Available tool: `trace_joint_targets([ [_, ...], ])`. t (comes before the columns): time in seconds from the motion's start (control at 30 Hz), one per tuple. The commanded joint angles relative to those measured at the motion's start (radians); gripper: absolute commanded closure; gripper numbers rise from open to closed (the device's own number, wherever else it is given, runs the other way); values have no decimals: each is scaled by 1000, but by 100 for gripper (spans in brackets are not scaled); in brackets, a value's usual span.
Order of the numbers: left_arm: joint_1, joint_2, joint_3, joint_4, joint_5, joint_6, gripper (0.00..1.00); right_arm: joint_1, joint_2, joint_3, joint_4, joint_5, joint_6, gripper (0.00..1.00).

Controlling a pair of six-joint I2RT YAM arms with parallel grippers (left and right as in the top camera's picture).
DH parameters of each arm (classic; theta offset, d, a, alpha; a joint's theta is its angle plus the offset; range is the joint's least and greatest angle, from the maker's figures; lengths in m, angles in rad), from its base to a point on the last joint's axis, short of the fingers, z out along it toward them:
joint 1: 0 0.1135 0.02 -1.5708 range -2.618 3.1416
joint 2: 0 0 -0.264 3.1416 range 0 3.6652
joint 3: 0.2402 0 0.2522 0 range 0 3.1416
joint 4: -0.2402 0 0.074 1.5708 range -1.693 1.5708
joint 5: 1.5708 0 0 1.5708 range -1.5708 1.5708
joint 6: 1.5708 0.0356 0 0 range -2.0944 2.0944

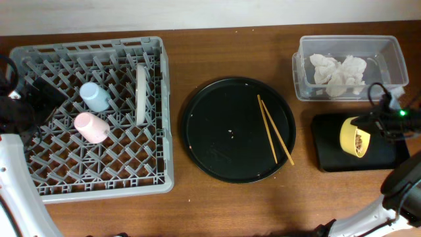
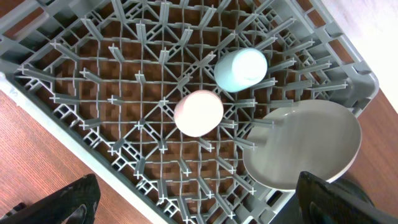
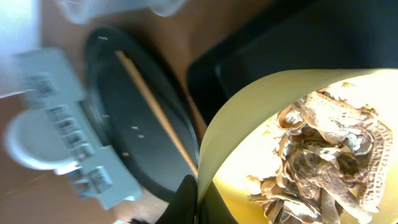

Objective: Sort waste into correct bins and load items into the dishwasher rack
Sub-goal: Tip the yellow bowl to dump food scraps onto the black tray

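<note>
Our right gripper [image 3: 196, 200] pinches the yellow bowl [image 3: 249, 118] by its rim, tipped w/ food scraps [image 3: 329, 155] inside, over the black tray [image 1: 329, 157] at 3 o'clock. Left gripper [image 2: 199, 204] hangs spread above the rack [image 1: 99, 187] at 9, w/ pink cup [image 2: 198, 113], blue cup [image 2: 240, 70] and plate [image 2: 305, 146] inside. Chopsticks [image 1: 273, 137] lie on the round tray [image 1: 217, 138], ctr.

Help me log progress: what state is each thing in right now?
Pink cup, in rack.
Blue cup, in rack.
Plate, on edge in rack.
Chopsticks, lying on round tray.
Bowl, tipped, holding scraps, over black tray.
Napkins, in tub.
Left hand, open.
Right hand, shut on bowl.
</note>
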Motion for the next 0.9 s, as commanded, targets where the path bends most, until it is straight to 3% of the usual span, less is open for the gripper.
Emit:
trace_joint_targets([
  [0.0,2,0,4,2,-7,-9,1,-42,-8,-13,-1,-201,-100,96],
  [0.87,2,0,5,2,-7,-9,1,-130,-8,-14,18,-344,-145,96],
])
